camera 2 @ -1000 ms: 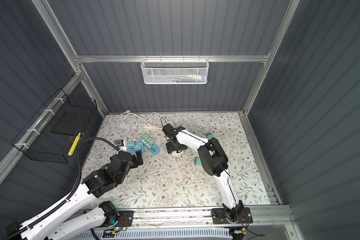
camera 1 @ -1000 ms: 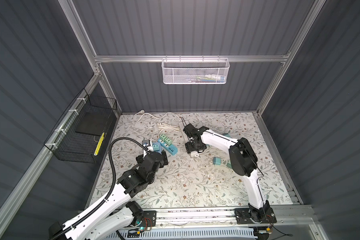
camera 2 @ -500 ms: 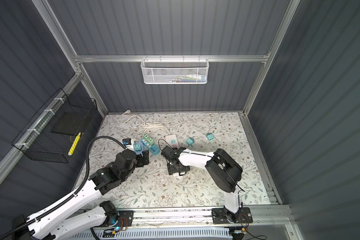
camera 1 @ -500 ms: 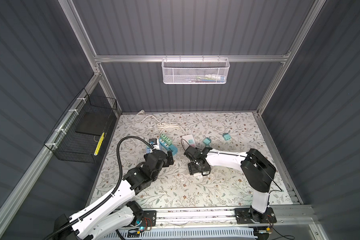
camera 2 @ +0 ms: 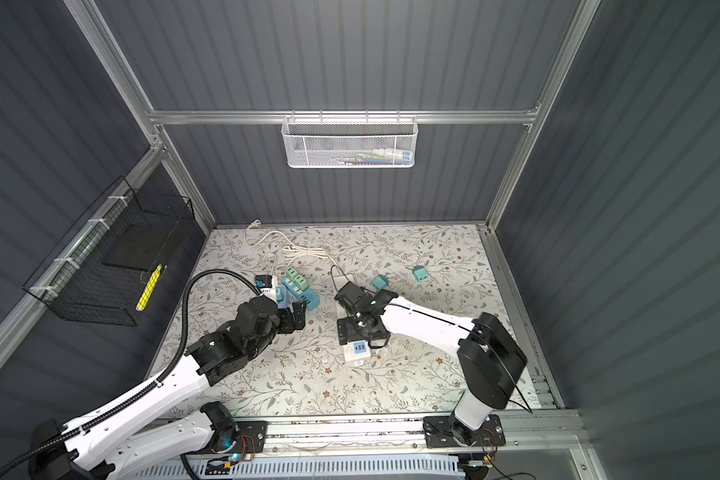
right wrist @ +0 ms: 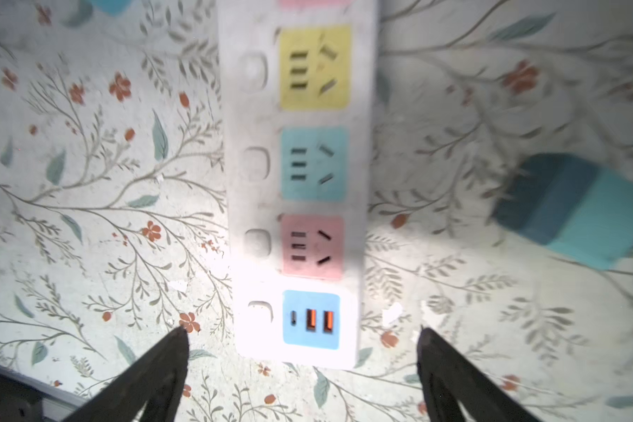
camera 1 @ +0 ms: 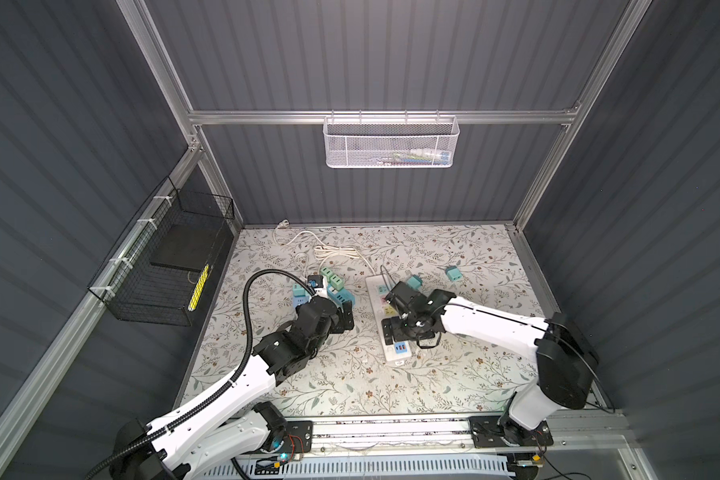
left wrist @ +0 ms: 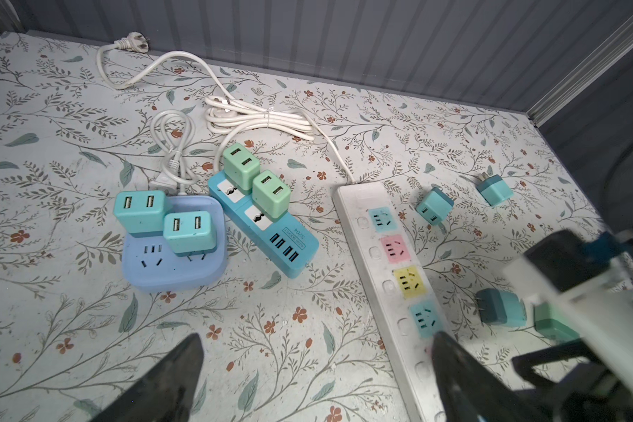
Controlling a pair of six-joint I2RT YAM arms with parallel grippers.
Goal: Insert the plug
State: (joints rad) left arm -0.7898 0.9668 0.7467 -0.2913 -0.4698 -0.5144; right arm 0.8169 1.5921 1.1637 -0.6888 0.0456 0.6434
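On floral desk (camera 1: 350,382), at centre, white power strip (left wrist: 399,281), lengthwise near to far. Above its near end, right gripper (right wrist: 302,331), spread wide, clasping nothing. Left of strip, left gripper (left wrist: 317,337), equally wide, likewise empty. Just right of strip, teal plug (right wrist: 578,212), loose on its side, untouched.

Floral tabletop (left wrist: 70,310), white power strip (left wrist: 388,285), blue strip (left wrist: 289,252), lilac socket block (left wrist: 161,274), loose teal plugs (left wrist: 434,210), white cords (left wrist: 264,118)
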